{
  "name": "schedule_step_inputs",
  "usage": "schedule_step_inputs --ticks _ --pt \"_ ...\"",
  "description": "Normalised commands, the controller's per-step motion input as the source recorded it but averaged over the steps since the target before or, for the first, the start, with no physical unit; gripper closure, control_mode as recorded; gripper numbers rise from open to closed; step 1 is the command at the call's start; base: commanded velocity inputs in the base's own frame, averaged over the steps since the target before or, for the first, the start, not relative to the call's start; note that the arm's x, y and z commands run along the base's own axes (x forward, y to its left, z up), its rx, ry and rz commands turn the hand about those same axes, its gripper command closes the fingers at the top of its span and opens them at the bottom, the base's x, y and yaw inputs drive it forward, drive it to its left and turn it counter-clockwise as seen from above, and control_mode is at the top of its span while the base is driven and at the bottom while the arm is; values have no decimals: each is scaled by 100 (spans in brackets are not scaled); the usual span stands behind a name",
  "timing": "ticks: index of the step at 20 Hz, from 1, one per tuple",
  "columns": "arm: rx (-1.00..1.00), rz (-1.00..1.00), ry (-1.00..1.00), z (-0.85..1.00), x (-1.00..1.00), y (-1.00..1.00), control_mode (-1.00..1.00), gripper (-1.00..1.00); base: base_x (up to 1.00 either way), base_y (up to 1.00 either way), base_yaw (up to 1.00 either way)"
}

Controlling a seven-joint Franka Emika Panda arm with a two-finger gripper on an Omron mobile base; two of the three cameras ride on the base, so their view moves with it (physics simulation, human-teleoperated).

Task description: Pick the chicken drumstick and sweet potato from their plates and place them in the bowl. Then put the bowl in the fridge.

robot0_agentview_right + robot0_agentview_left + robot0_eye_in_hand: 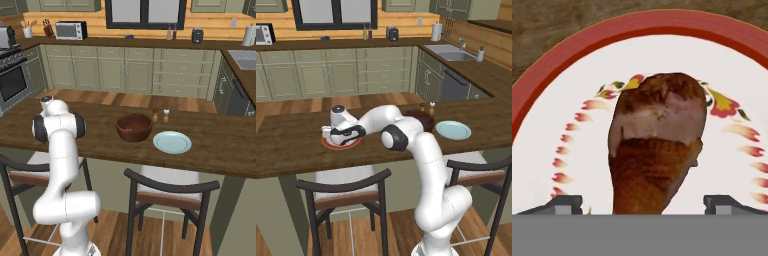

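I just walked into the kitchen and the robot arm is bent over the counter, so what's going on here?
The white arm has reached down over the red-rimmed plate on the wooden counter. Its gripper is open, one fingertip on each side of the chicken drumstick, which lies on the plate, not lifted. The brown bowl, with the sweet potato in it, stands further along the counter, beside the teal plate, which is bare. The drumstick has not gone into the bowl yet.

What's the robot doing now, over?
Gripper open, low over red-rimmed plate. Chicken drumstick between fingertips, not gripped. Nothing in the way.
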Motion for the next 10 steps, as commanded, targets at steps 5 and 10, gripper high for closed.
schedule_step_inputs --ticks 5,10 --pt "0 0 0 -36 0 -5 -100 100 0 0 0" --pt "0 0 0 -14 0 -39 -100 100 0 0 0"
